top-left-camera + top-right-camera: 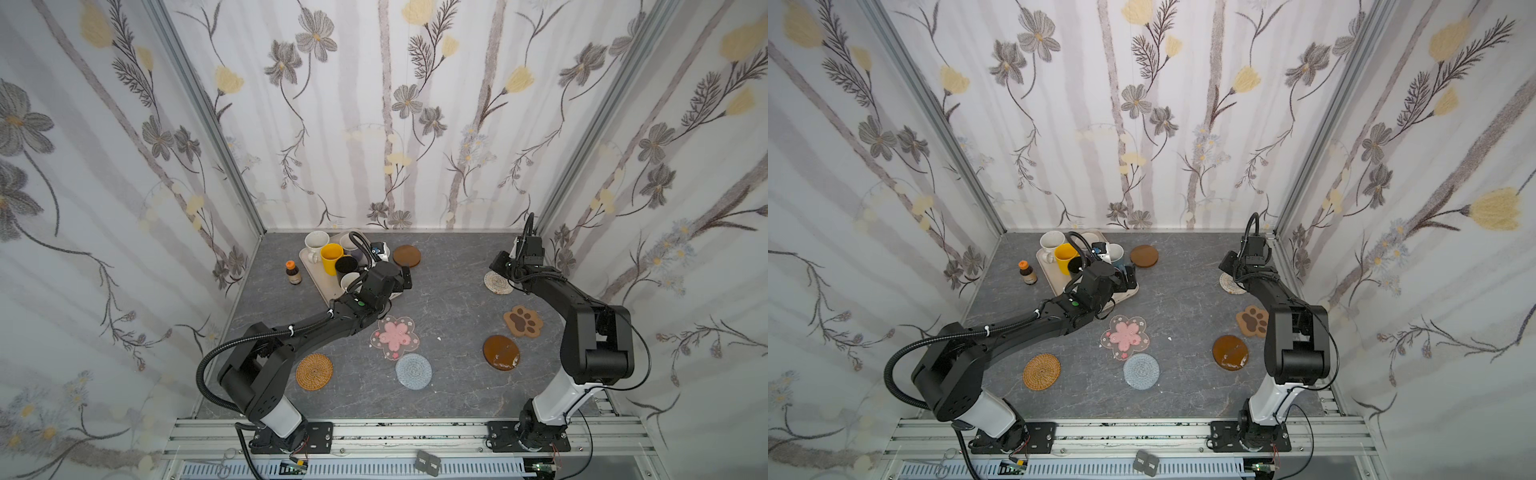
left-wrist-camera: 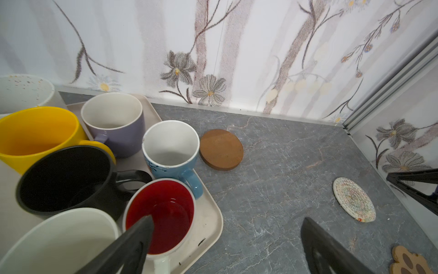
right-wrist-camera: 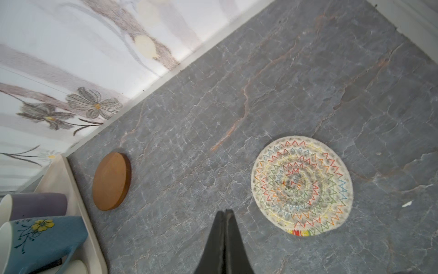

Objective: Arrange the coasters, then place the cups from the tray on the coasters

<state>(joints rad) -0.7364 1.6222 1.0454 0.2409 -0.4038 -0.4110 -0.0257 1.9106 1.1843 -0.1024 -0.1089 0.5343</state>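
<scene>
cups (image 2: pixel 66 180) crowd tray (image 2: pixel 209 226), tabletop (image 2: pixel 284 154) beside open

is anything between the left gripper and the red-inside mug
Nothing visible: the open left gripper hangs right at the mug, one finger over its red mouth, the other off the tray.

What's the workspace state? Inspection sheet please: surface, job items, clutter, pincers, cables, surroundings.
Surface: grey marbled table, no spills seen.
Job's things: seven coasters flat on the table, none bearing a cup; seven cups crowd the tray.
Clutter: bottle beside the tray; white fleck mid-table.
Pincers: left pincer open above the tray's corner; right pincer shut, empty, beside the cream coaster.
Cables: black hose on left arm; thin cable on right arm; none on the table.
Surroundings: floral walls on three sides; metal rail in front.
</scene>
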